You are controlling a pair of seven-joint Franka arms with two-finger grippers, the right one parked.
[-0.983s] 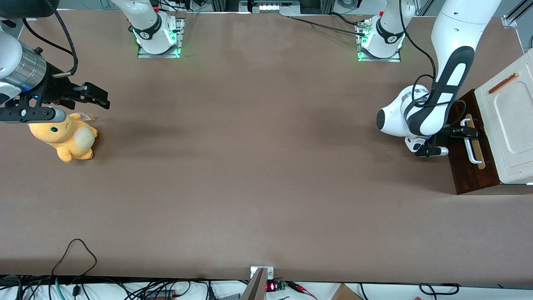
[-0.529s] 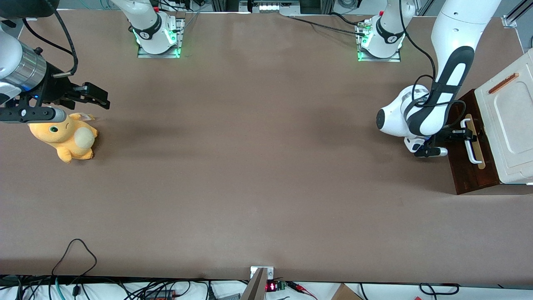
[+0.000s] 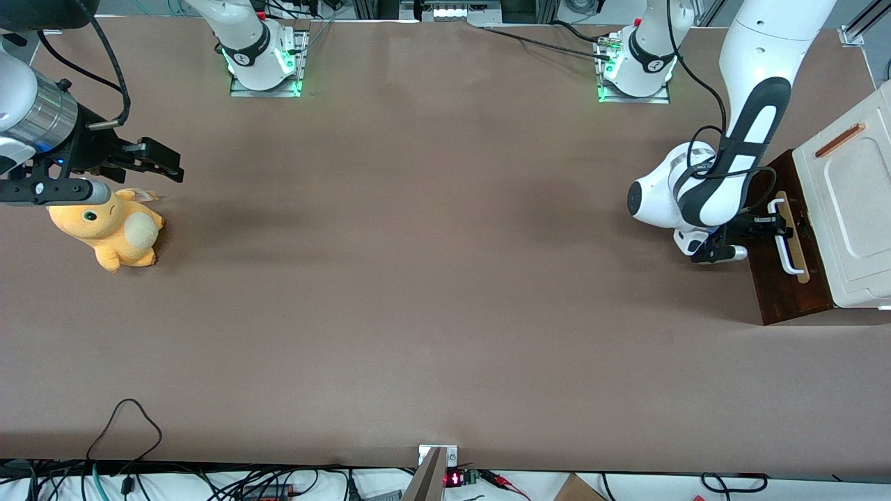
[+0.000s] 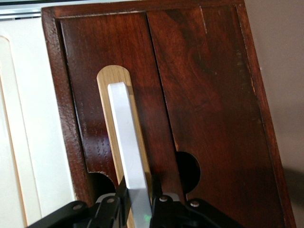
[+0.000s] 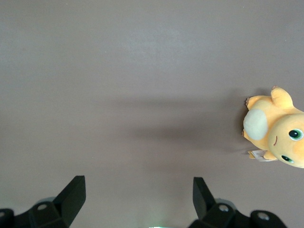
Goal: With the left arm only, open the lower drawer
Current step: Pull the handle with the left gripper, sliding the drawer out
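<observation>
The lower drawer (image 3: 786, 296) has a dark brown front, a white bar handle (image 3: 786, 245) and a light tan strip (image 3: 798, 261). It sits under the cream-white cabinet (image 3: 853, 209) at the working arm's end of the table. The glossy white left arm (image 3: 724, 188) reaches down in front of the drawer. Its black gripper (image 3: 775, 226) is shut on the handle. In the left wrist view the gripper (image 4: 141, 195) has one finger on each side of the white handle (image 4: 126, 137), against the brown front (image 4: 204, 95).
A yellow plush toy (image 3: 111, 229) lies toward the parked arm's end of the table. The cabinet top bears a small reddish-brown strip (image 3: 840, 139). Two arm bases (image 3: 264, 56) stand at the table's edge farthest from the camera. Cables (image 3: 125, 424) trail over the near edge.
The gripper, shut on the handle, has shifted a little toward the parked arm's end of the table. The handle and drawer front have come with it.
</observation>
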